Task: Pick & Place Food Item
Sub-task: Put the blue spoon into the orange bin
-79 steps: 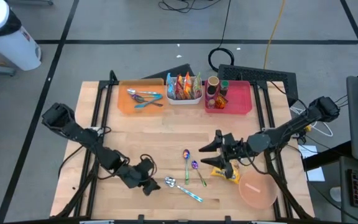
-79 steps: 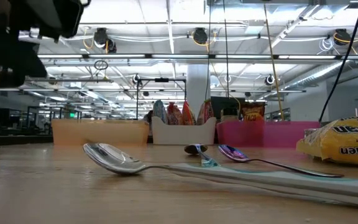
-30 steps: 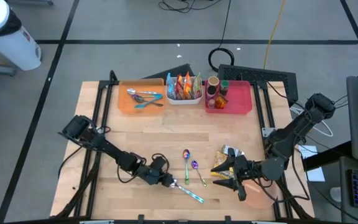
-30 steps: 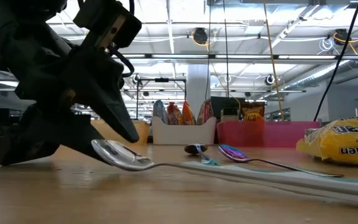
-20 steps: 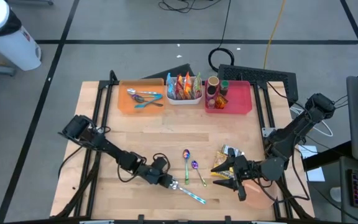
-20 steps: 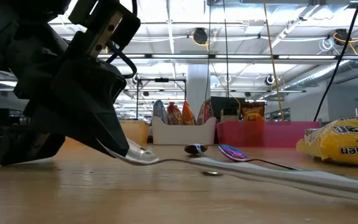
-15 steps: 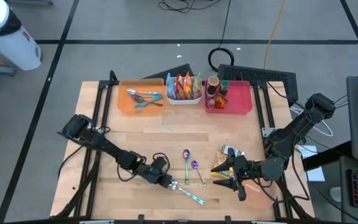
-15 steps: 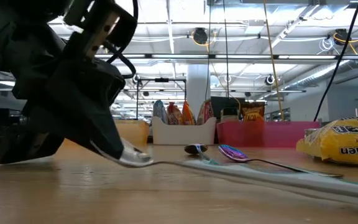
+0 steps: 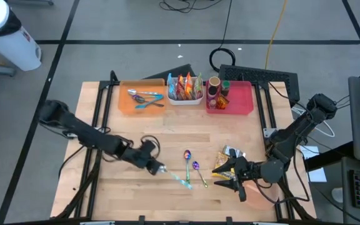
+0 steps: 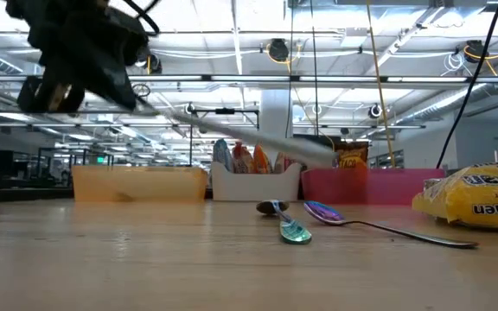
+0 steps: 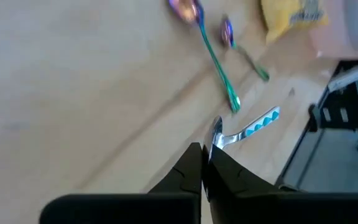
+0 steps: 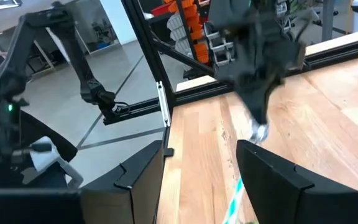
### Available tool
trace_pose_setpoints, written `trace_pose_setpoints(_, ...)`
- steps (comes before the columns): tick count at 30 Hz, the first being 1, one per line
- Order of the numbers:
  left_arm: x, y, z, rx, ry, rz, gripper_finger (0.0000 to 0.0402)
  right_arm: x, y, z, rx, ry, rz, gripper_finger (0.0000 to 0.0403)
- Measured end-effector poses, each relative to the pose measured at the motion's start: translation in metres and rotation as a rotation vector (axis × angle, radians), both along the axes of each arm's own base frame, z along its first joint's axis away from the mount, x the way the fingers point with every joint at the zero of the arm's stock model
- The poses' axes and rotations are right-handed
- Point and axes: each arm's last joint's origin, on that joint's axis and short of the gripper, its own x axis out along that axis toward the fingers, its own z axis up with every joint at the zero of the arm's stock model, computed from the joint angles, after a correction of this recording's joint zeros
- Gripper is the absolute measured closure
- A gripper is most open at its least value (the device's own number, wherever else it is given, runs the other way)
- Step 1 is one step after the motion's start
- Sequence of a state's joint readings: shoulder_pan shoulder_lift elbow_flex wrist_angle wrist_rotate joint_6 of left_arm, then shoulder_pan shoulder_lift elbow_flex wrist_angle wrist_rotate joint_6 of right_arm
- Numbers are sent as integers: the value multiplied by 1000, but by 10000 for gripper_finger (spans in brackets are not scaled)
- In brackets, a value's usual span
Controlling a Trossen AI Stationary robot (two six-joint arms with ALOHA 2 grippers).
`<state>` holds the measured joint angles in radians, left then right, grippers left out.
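A wooden slatted table (image 9: 167, 134) holds three bins along its far edge; the landmark used here is the pale pink round plastic bowl (image 9: 259, 195) at the near right corner. The left gripper (image 9: 157, 168), well to the left of the bowl, is clamped on the bowl end of a silver metal spoon with a blue patterned handle (image 9: 179, 179), and holds it clear of the wood. In the left wrist view the dark fingertips (image 11: 194, 163) are pressed together around the spoon's bowl (image 11: 217, 127), and the handle sticks out free. The spoon's long axis slants from the gripper toward the pink bowl, handle tip leading and drooping slightly in the low view (image 10: 258, 144). It looks light, rigid and slick, so a pinch at one end may let it pivot or slip; a hold nearer the middle would seem steadier. The yellow crinkly packet of instant ramen (image 9: 228, 170), the likely food item, lies flat just left of the pink bowl; it should be light, soft and crushable, best pinched across a sealed edge. Its longer side appears to run roughly away from the bowl. The right gripper (image 9: 227, 177) sits over that packet with its fingers apart; it is well above the packet, not touching it. Two iridescent teaspoons (image 9: 192, 167) lie on the wood between the two grippers.
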<state>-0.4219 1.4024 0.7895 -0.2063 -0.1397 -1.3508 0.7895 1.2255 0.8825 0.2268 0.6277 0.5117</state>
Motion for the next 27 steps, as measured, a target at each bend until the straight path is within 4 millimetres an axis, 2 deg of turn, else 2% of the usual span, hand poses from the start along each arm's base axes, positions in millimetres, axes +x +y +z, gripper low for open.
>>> trace_pose_setpoints(8, -41, 31, 54, 123, -129, 113, 397, 0, 0, 0, 0, 0, 0, 207)
trace_pose_setpoints(13, -66, 52, 78, 170, -215, 166, 397, 2, -2, 0, -1, -1, -11, 207)
trace_pose_setpoints(21, -106, 90, 93, 250, -194, 255, 398, 15, -17, 5, -29, -44, -75, 207)
trace_pose_setpoints(27, -131, 114, 93, 275, -116, 297, 398, 32, -41, 11, -72, -103, -176, 207)
